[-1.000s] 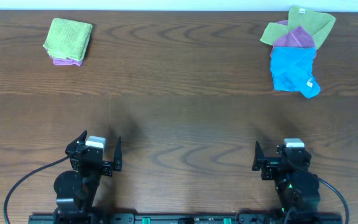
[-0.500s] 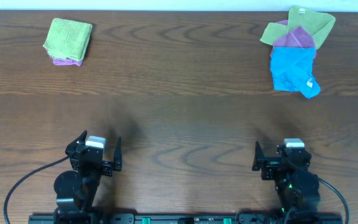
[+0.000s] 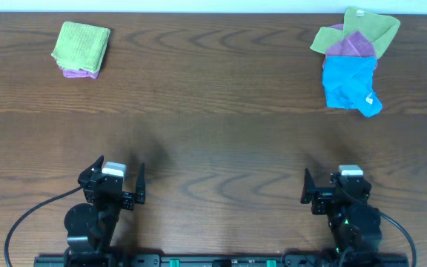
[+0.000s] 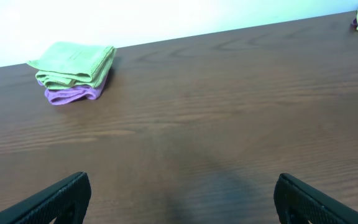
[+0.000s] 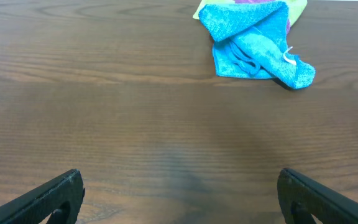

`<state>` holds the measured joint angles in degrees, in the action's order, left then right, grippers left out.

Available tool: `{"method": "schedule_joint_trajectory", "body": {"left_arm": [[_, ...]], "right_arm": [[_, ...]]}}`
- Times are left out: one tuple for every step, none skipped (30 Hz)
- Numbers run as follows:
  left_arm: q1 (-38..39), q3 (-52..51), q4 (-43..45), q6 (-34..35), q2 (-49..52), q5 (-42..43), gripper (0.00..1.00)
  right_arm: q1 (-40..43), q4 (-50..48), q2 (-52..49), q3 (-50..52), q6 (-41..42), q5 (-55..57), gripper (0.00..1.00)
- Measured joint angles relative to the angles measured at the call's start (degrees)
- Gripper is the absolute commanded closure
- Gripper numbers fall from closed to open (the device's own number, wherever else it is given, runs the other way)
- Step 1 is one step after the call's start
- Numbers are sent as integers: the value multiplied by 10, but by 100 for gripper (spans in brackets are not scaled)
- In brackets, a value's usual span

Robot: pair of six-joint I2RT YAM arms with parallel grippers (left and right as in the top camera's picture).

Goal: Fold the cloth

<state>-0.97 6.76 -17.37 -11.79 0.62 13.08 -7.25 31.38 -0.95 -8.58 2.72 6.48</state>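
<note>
1. Left gripper (image 3: pixel 119 166): jaws wide apart and nothing between them. The left wrist view shows only bare desk (image 3: pixel 213 126) in the gap.
2. Right gripper (image 3: pixel 335 182): also fully spread and holding nothing. Both grippers sit at the near edge of the desk, well apart from every cloth.
3. The cloth (image 3: pixel 81 46) is at the far left corner of the desk. It is lime green and lies flat as a neat folded pad on top of a purple cloth (image 3: pixel 76 73), touching it, with purple peeking out at the near edge.
4. Key relation: the cloth lies straight ahead of my left gripper and a bit to its left, well away across the desk. The left arm is clearly the nearer one; the right arm would have to cross the whole desk.
5. Axis: the pad looks roughly square with its edges slightly skewed to the desk edge, so I can't call a clear long axis. In the left wrist view (image 4: pixel 73 62) the layered fold edges face me.
6. Not the target: the blue cloth (image 3: pixel 349 81) at far right, crumpled, overlapping a second purple one (image 3: pixel 353 44) and a bunched green one (image 3: pixel 369 28).
7. Judgement: the cloth already looks folded and stacked, so the task seems done or near done. Any further move would be the left arm's, a long reach forward.
</note>
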Motion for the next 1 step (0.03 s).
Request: {"method": "schedule_joint_trajectory", "body": {"left_arm": [[0, 0, 0, 0, 0, 0, 5]], "right_arm": [[0, 0, 0, 0, 0, 0, 1]]}}
